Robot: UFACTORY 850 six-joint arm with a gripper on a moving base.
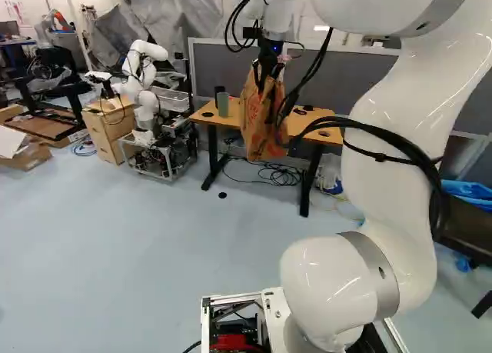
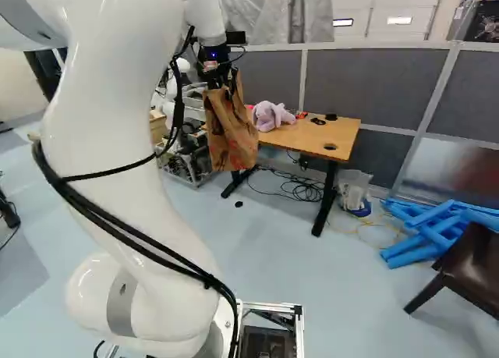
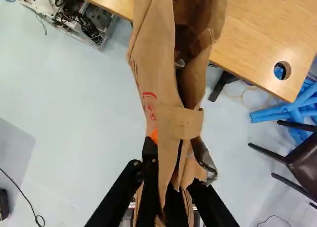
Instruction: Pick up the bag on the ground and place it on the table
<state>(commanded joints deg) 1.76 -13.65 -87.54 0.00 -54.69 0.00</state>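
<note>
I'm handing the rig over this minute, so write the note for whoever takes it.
Gripper: shut on the paper bag, near its top.
Bag: hanging in the air at the near side of the table, not resting on it.
On the table: plush toy, green cup.
Done: bag is off the floor.
Left: bring it over the tabletop, probably raising it first to pass the edge, set it down, release.

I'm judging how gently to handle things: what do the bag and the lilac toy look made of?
The bag looks like matte brown paper, judging by its crisp creases. The lilac toy seems to be plush, from its rounded, shineless surface, though its texture is too small to confirm.
</note>
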